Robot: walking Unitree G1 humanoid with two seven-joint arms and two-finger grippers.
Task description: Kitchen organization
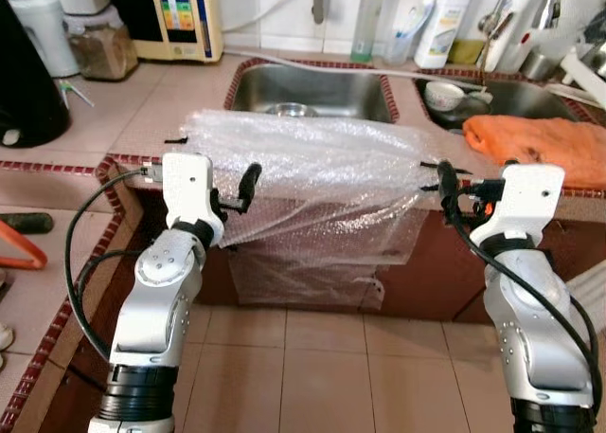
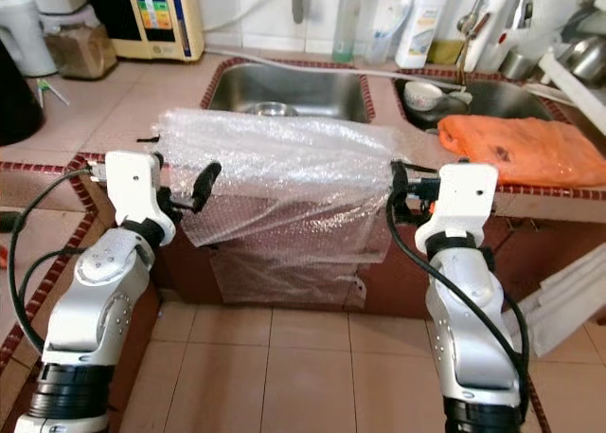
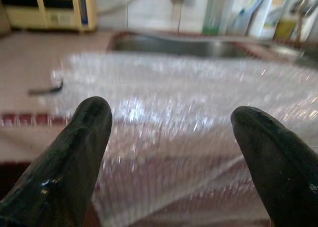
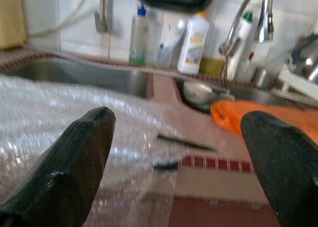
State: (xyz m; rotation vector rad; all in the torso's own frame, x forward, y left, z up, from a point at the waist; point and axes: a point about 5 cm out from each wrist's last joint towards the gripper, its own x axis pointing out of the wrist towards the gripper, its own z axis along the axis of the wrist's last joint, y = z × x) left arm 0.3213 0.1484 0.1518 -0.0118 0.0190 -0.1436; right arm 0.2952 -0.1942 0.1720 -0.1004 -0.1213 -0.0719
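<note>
A large sheet of clear bubble wrap (image 1: 303, 168) lies draped over the front edge of the tiled pink bench (image 1: 114, 111), its upper part resting on the bench just before the left steel sink basin (image 1: 308, 90) and its lower part hanging down in front of the cabinet toward the tiled floor; the left gripper (image 1: 237, 194) stands at the sheet's left edge and the right gripper (image 1: 443, 189) at its right edge, each near the plastic but apart from it. In both wrist views the black fingers are spread wide with nothing between them; neither gripper has hold of anything.

The sheet looks very light, soft and wholly limp; it should sag, fold and slide rather than keep any shape, and its smooth film may slip between hard fingers; the bubbles may pop under a hard pinch, though that is a small loss. The sensible hold seems to be at the two side edges where the sheet bends over the bench lip, one gripper to each, pinching a gathered fold rather than a single layer. An orange cloth (image 1: 540, 144) lies on the bench beside the right gripper and could be caught by mistake.
</note>
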